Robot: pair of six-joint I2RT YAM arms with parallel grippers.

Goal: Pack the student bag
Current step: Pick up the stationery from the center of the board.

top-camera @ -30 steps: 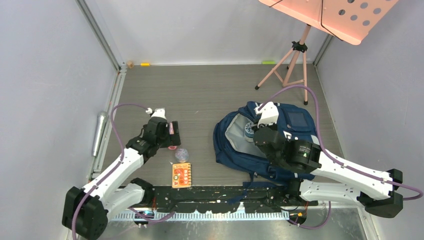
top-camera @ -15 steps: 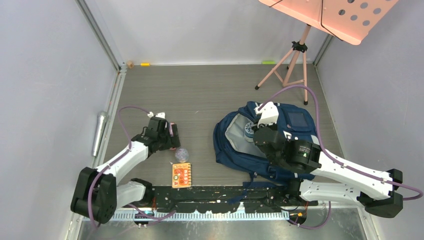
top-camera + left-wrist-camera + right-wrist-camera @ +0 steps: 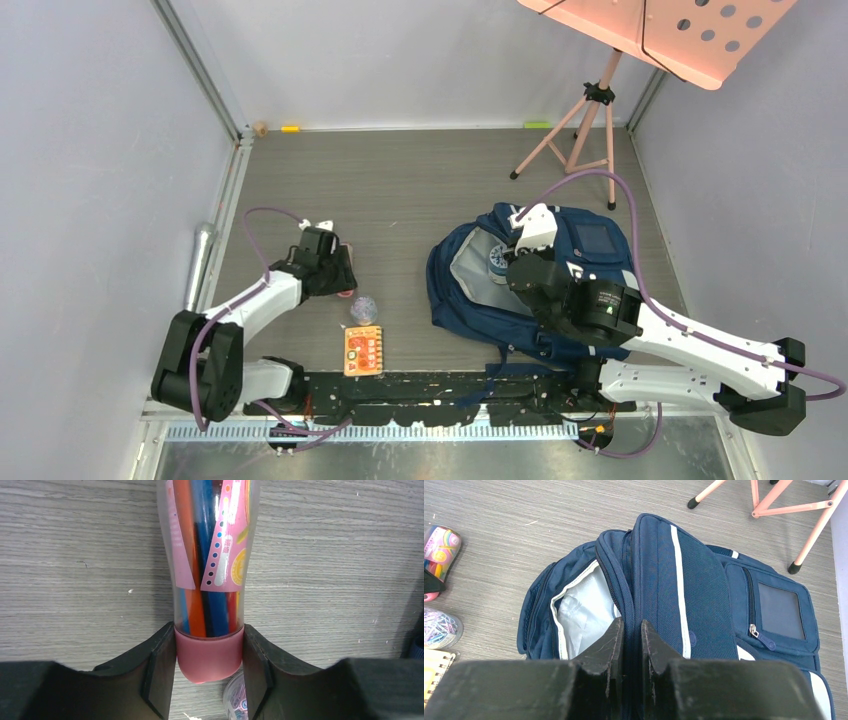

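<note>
Left of student bag [image 3: 694,585], just pinched pen tube [image 3: 207,555] in left tool [image 3: 209,650]; liftable. Pinching bag's rim with right tool [image 3: 631,630].

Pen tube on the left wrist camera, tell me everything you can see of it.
The pen tube is clear plastic with a pink cap at its near end and a pink label printed with dots and yellow shapes. Orange and blue pens fill it. It lies flat on the grey wood-grain table, and the left gripper is closed on the cap, one finger against each side.
</note>
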